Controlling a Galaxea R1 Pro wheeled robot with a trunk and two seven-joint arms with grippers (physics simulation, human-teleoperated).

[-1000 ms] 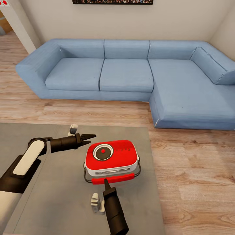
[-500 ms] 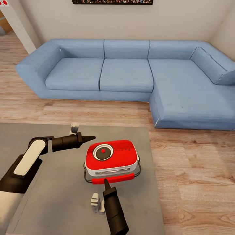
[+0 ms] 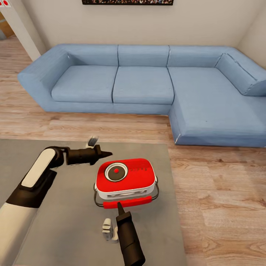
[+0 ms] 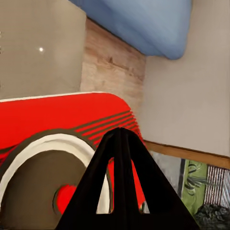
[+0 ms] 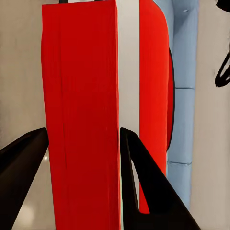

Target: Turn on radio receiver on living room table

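Head view, radio: the red radio (image 3: pixel 125 178) lies face up on the grey desk (image 3: pixel 55 221), near its 3 o'clock edge, its round dial toward 10 o'clock.
Head view, handle: a red grip bar (image 3: pixel 127 202) on a thin wire frame sits at the radio's 6 o'clock side.
Head view, left claw: the left claw (image 3: pixel 106 153) hangs just beyond the radio's 10 o'clock corner, its fingers pressed together into one point aimed toward 3 o'clock.
Head view, right claw: the right claw (image 3: pixel 119 207) comes up from 6 o'clock and meets the grip bar; I cannot tell its state from here.
Head view, room: a blue sofa (image 3: pixel 147 85) stands on the wood floor (image 3: pixel 221 192) at 12 o'clock from the desk, against a beige wall (image 3: pixel 147 22).
Left wrist view, left claw: the left claw (image 4: pixel 123 139) shows its dark fingers meeting at the tip, above the radio's white-ringed dial (image 4: pixel 45 177).
Right wrist view, right claw: the right claw (image 5: pixel 84 139) is closed, one finger against each side of the red grip bar (image 5: pixel 81 115), holding it.
Right wrist view, radio: the radio's red and white body (image 5: pixel 151 96) lies just beyond the bar.
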